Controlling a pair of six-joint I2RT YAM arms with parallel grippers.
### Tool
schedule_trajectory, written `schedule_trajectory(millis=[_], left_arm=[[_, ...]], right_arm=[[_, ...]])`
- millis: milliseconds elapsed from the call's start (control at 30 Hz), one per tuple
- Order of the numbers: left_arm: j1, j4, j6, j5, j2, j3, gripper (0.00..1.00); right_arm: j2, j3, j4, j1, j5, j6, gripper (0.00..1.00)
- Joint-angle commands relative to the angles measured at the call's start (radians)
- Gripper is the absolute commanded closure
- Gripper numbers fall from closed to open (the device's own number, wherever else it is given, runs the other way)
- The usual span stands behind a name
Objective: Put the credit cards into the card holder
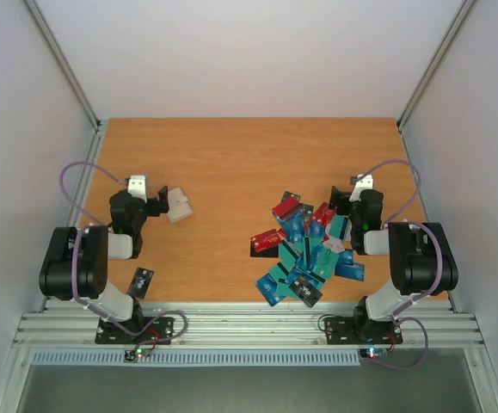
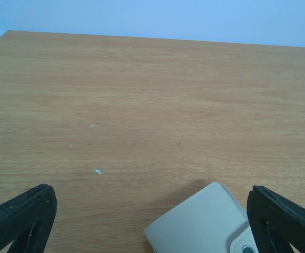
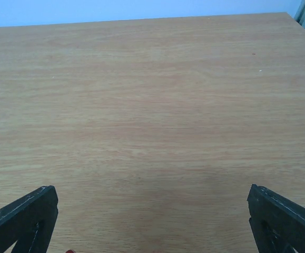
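Note:
The cream card holder (image 1: 178, 205) lies shut on the wooden table left of the middle. In the left wrist view the card holder (image 2: 205, 224) sits low between the fingers, its clasp tab close to the right finger (image 2: 281, 219). My left gripper (image 1: 138, 203) (image 2: 151, 196) is open and holds nothing. The credit cards (image 1: 304, 249), teal, blue, red and black, lie in a loose overlapping pile right of the middle. My right gripper (image 1: 354, 202) (image 3: 152, 197) hovers open at the pile's far right side, over bare wood.
One black card (image 1: 140, 282) lies alone by the left arm's base. White walls and metal posts close in the table (image 1: 249, 146) on three sides. A red sliver (image 3: 68, 251) shows at the bottom edge of the right wrist view.

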Motion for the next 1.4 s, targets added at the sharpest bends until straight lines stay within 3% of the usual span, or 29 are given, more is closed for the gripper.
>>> schedule_trajectory(millis=[0, 367, 667, 733, 867, 933, 1167, 1267, 1367], left_arm=[[-0.005, 0.044, 0.011, -0.015, -0.003, 0.015, 0.01], [-0.004, -0.033, 0.011, -0.029, -0.038, 0.042, 0.01], [-0.004, -0.409, -0.074, -0.082, -0.292, 0.17, 0.01], [-0.005, -0.528, -0.107, -0.083, -0.335, 0.231, 0.01], [-0.005, -0.954, -0.097, -0.087, -0.357, 0.457, 0.01], [-0.004, -1.093, -0.069, -0.082, -0.35, 0.561, 0.01], [-0.004, -1.23, -0.23, 0.042, -0.306, 0.73, 0.01], [-0.004, -1.39, -0.286, 0.04, -0.217, 0.853, 0.01], [-0.003, -1.528, -0.331, 0.056, -0.128, 0.941, 0.01]], right_arm=[[-0.012, 0.0, 0.016, -0.005, 0.005, 0.012, 0.01], [-0.009, 0.007, 0.006, -0.005, 0.005, 0.013, 0.01], [-0.081, -0.04, 0.031, 0.024, 0.061, -0.008, 0.02], [-0.154, -0.027, -0.058, 0.032, 0.106, -0.009, 0.02], [-0.343, 0.047, -0.257, 0.032, 0.149, 0.018, 0.02], [-0.407, 0.124, -0.39, 0.032, 0.15, 0.053, 0.02], [-0.453, 0.498, -0.926, 0.032, -0.013, 0.329, 0.01], [-0.409, 0.623, -1.142, 0.032, -0.076, 0.437, 0.01], [-0.331, 0.745, -1.335, 0.032, -0.202, 0.443, 0.01]])
